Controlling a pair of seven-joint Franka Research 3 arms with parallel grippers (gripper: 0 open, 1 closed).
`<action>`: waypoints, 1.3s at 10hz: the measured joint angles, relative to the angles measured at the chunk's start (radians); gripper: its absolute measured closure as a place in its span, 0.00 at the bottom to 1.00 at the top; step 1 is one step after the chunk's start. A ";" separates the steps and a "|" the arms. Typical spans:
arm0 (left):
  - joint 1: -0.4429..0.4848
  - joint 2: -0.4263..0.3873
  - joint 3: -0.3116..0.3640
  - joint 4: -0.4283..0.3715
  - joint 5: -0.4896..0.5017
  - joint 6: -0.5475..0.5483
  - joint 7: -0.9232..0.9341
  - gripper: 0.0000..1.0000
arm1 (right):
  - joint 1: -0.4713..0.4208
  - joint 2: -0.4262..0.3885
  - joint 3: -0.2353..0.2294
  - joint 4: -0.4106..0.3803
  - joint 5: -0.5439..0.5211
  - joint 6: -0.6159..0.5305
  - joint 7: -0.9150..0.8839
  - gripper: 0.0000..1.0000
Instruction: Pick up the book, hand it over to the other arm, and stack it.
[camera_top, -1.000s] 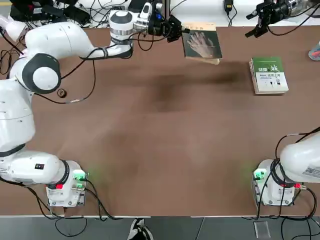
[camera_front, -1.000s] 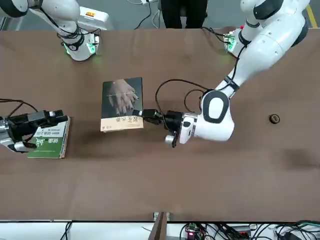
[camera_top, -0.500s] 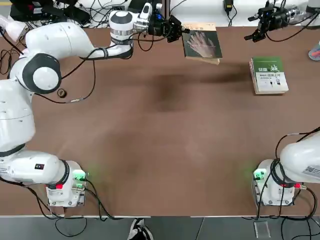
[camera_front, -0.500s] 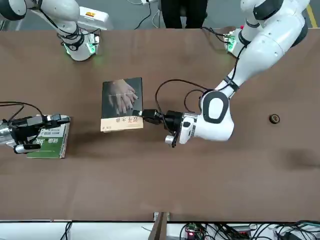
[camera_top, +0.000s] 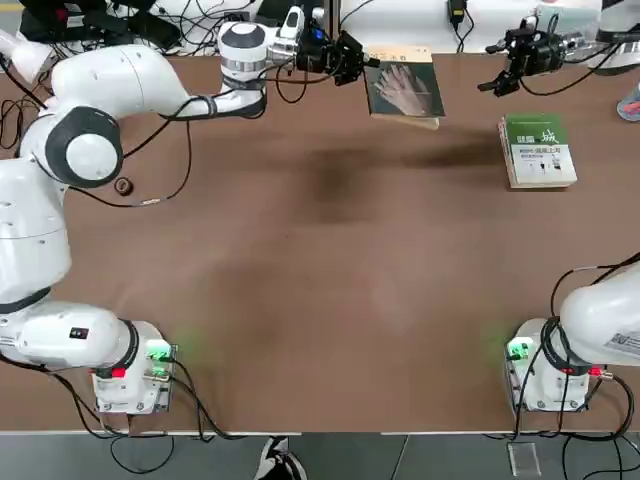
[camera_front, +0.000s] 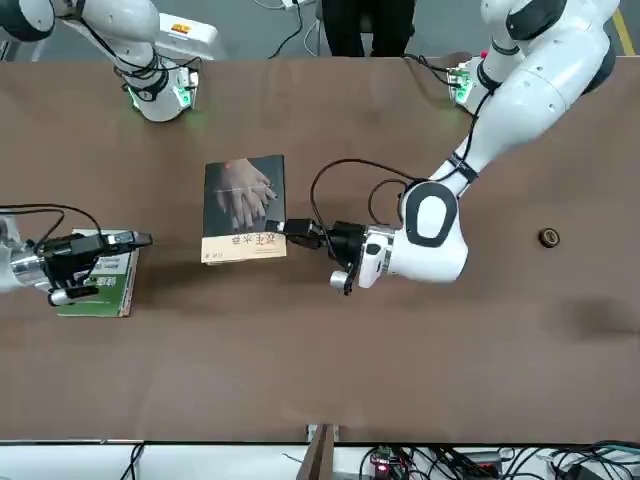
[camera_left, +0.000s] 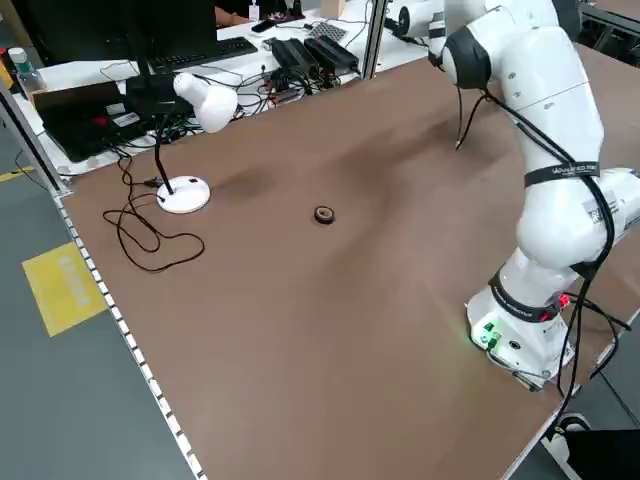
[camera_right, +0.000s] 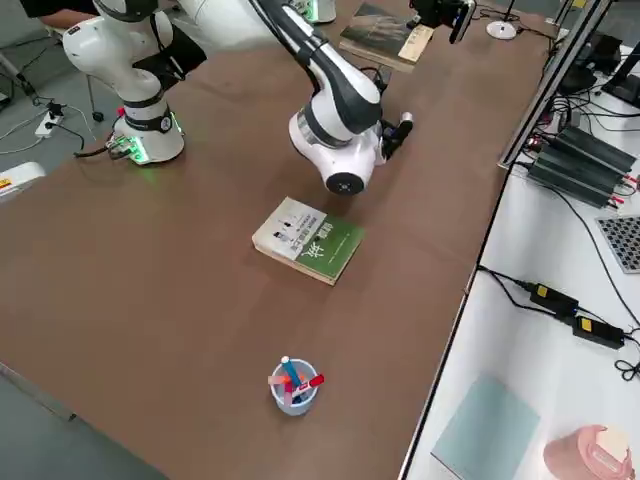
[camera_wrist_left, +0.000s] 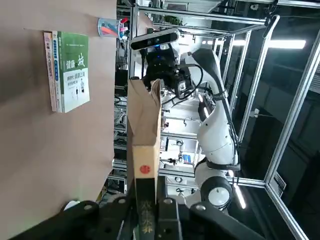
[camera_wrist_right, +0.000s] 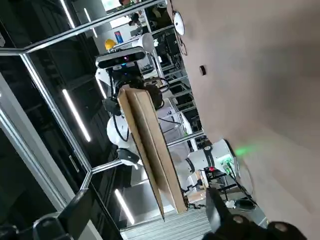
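The left gripper (camera_top: 372, 64) is over the far part of the worktop (camera_top: 300, 280), its fingers closed on one edge of the book (camera_top: 405, 90), which it holds up off the surface. The book's hand picture shows from above and from the front, the tan band toward the far side; in the right wrist view its cover and pages stand slightly apart. The right gripper (camera_top: 490, 69) is at the far right, wide open and holding nothing, facing the book's free side with a gap between them. Nearer the robot than the right gripper, the stack (camera_top: 540, 150) lies on the right of the worktop, green-and-white cover up, several spines showing in the left wrist view. The cup (camera_right: 293, 388) of pens stands farther right, well apart from the book. A small dark ring (camera_top: 123, 186) lies near the left arm. Behind the robot, a person's legs (camera_front: 368, 25) show.
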 joint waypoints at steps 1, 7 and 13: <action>0.000 0.002 0.000 0.000 0.000 0.000 0.000 0.99 | 0.012 0.000 0.001 -0.001 0.002 0.009 0.000 0.00; 0.000 0.002 0.000 0.000 0.000 0.000 0.000 0.99 | 0.040 -0.011 0.002 -0.036 0.062 0.025 -0.050 0.00; -0.005 0.002 0.000 0.000 0.000 0.000 0.000 0.99 | 0.050 -0.053 0.005 -0.117 0.072 0.022 -0.074 0.00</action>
